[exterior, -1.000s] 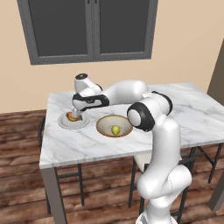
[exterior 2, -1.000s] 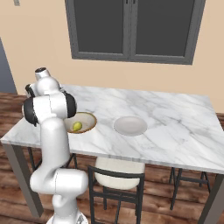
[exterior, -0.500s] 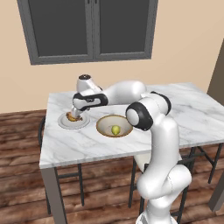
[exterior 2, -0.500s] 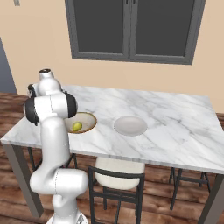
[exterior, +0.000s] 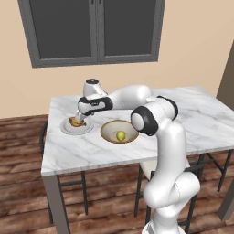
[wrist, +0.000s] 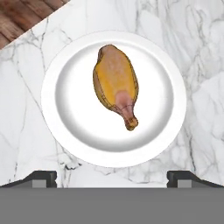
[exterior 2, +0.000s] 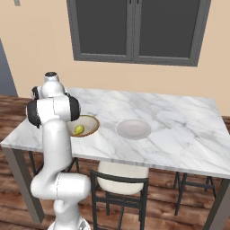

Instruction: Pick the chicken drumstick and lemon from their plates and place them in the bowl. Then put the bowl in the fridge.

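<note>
- Marble table (exterior: 91,151), left base view: gripper (exterior: 78,119) hangs over the drumstick (exterior: 74,122) on its plate (exterior: 77,128); lemon (exterior: 120,135) lies in the bowl (exterior: 108,130).
- Right base view: second plate (exterior 2: 134,129) beside bowl.
- Hand view: fingertips (wrist: 41,177) spread wide, holding nothing.

You see the drumstick's plate (exterior: 75,127) partly covered by the hand in the left base view; the arm hides part of the bowl (exterior 2: 90,126) in the right.

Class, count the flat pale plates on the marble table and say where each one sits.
2. One plate lies left of the bowl, holding the chicken drumstick. The other plate lies bare, right of the bowl.
</note>
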Tool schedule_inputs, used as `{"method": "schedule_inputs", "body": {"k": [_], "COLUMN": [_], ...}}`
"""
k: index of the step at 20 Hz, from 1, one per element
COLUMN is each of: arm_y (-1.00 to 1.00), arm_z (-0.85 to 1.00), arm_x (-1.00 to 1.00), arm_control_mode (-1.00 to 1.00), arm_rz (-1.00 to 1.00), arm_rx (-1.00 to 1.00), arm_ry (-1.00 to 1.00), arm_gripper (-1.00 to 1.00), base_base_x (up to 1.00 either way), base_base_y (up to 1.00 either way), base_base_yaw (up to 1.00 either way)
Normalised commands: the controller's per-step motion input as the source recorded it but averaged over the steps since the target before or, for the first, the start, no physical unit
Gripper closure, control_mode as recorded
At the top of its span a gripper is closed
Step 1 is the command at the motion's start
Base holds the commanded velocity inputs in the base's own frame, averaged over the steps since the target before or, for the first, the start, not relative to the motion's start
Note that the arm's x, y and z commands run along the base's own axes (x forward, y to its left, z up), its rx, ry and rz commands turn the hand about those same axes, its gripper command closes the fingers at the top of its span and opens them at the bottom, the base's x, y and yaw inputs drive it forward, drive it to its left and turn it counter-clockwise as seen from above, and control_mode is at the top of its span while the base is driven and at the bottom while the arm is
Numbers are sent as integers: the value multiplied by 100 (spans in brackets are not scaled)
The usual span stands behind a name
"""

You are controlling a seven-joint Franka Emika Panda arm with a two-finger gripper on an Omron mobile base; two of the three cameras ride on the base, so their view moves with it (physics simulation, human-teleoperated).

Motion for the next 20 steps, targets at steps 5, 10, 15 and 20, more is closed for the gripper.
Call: {"method": "schedule_inputs", "body": {"k": [5, 10, 15, 20], "arm_y": [14, 16, 14, 14], "arm_z": [0, -1, -6, -10], "arm_x": [20, 16, 12, 12], "arm_control_mode": [-100, -100, -100, -100], "arm_rz": [0, 0, 0, 0], "arm_rx": [0, 0, 0, 0], "arm_ry": [1, 6, 4, 1], "arm_gripper": [-100, -100, -100, -100], "base_base_x": [0, 0, 0, 0], "base_base_y": [0, 0, 0, 0], "base_base_yaw": [0, 0, 0, 0]}}
